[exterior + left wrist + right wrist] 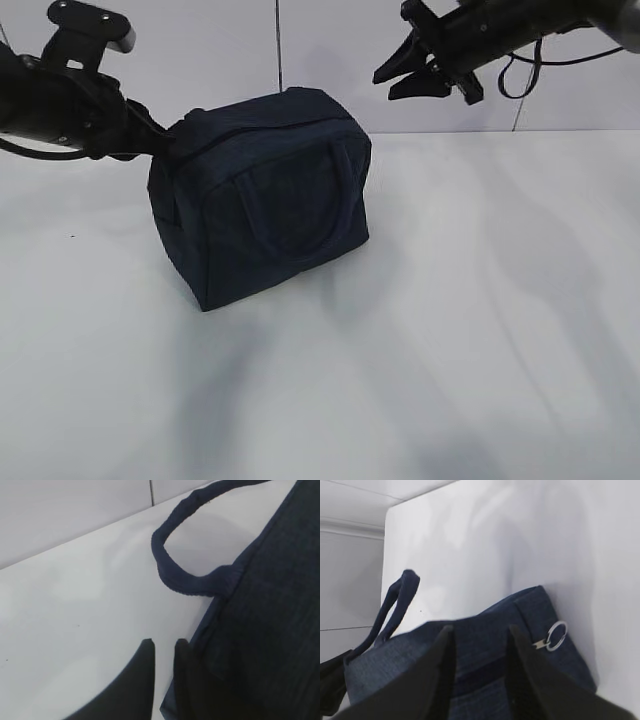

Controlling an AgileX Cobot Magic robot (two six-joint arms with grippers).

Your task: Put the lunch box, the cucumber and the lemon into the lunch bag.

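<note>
Nearest the lens: dark fingers of the right gripper (479,675), spread apart, nothing between them, hanging above the top of the lunch bag (262,195). Just past the right-hand finger: metal ring pull (556,635) lying at the bag's end, untouched. Zipper apparently closed along the top; no silvery lining showing anywhere.

Left gripper (164,652): narrow gap between fingertips, pressed against the bag's upper edge. Fabric reaches the inner finger, but whether any is actually pinched cannot be told. Loop handle (172,575) arching away beyond it over the white table (480,330).

Lunch box, cucumber, lemon: not visible in any view. Presumably inside already, given the shut bag; not confirmable.

Risks:
- Bag soft and light; sideways pull from the left arm likely to tip or drag it, if fabric is caught.
- Descent of the right gripper from here liable to dent the top or snag the near handle.
- Ring pull small and flat against cloth; easy to miss if regrasped.

Pose: left arm raised, reaching in level from the left to the bag's upper end. Right arm raised high at upper right, fingers angled down-left toward the bag, well clear of it.
</note>
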